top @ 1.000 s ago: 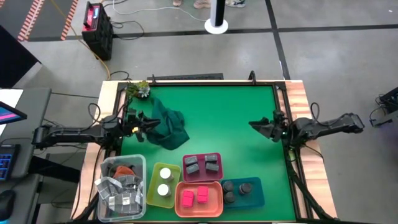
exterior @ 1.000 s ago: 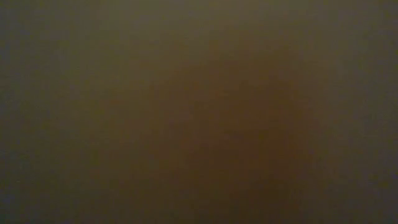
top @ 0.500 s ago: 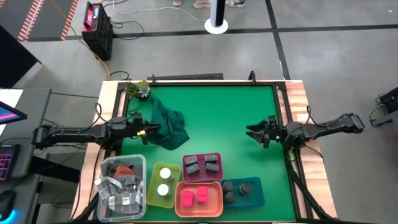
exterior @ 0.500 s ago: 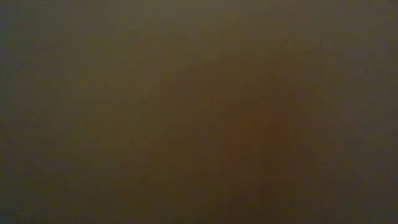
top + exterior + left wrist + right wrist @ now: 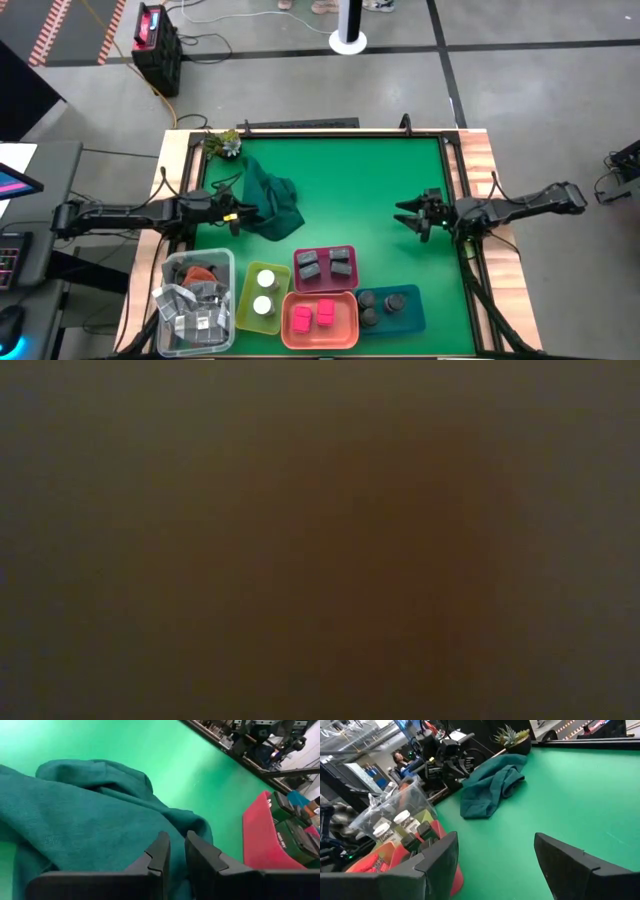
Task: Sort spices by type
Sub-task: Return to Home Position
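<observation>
Sorted spices fill four plastic trays on the green table mat [image 5: 360,190]: white-lidded round jars [image 5: 263,305] in the yellow tray [image 5: 247,300], dark grey square boxes [image 5: 309,266] in the deep-pink tray [image 5: 325,272], bright pink blocks [image 5: 302,320] in the orange tray [image 5: 345,322], and dark round jars [image 5: 394,299] in the blue tray [image 5: 411,311]. The left gripper [image 5: 236,211], fingers pinched nearly together and empty, hovers at the crumpled dark green cloth [image 5: 268,198]. The right gripper [image 5: 408,214], spread wide and empty, hangs over bare mat.

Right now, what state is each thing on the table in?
white-lidded jars, upright in the yellow tray
dark grey boxes, in the pink tray
pink blocks, in the orange tray
dark round jars, in the blue tray
green cloth, crumpled, not held
left gripper, jaws shut, empty
right gripper, jaws open, empty
</observation>
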`<action>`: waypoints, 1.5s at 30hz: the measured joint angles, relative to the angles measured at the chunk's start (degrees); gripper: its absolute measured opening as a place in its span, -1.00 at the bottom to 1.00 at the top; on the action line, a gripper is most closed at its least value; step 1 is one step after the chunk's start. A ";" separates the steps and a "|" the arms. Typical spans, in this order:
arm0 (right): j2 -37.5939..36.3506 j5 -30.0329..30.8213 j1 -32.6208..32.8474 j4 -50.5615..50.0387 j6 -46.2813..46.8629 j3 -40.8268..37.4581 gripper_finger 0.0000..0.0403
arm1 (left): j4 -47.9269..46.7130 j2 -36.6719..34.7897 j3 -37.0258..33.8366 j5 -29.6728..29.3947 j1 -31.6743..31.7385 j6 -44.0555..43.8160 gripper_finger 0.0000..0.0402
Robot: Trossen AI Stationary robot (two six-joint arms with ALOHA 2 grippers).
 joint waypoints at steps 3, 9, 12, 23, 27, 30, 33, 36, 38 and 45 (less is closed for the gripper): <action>0.01 -0.01 0.00 -0.09 0.00 0.00 0.42 | 1.29 -0.03 -0.08 -0.01 0.00 0.00 -0.75; -0.02 -0.01 0.00 -0.17 0.00 0.00 0.42 | 1.67 -0.02 -0.10 -0.16 0.00 0.00 -0.75; 0.00 -0.01 0.00 -0.20 0.00 0.00 0.42 | 1.71 -0.02 -0.10 -0.19 0.00 0.00 -0.75; 0.01 -0.03 0.00 -0.22 0.02 0.00 0.42 | 1.77 -0.02 -0.10 -0.21 0.00 0.00 -0.75; 0.01 -0.05 0.00 -0.22 0.02 0.00 0.42 | 1.80 -0.02 -0.10 -0.21 0.00 0.00 -0.75; 0.00 -0.05 0.00 -0.24 0.02 0.00 0.42 | 1.80 -0.02 -0.10 -0.21 0.00 0.00 -0.75; 0.01 -0.05 0.00 -0.24 0.02 0.00 0.42 | 1.82 -0.02 -0.10 -0.21 0.00 0.00 -0.75; 0.01 -0.07 0.00 -0.24 0.02 0.00 0.42 | 1.82 -0.02 -0.10 -0.21 0.00 0.00 -0.75; 0.00 -0.07 0.01 -0.24 0.02 0.00 0.42 | 1.82 -0.02 -0.10 -0.22 0.00 0.00 -0.75; 0.01 -0.07 0.02 -0.24 0.02 0.00 0.42 | 1.82 -0.02 -0.10 -0.23 0.00 0.01 -0.75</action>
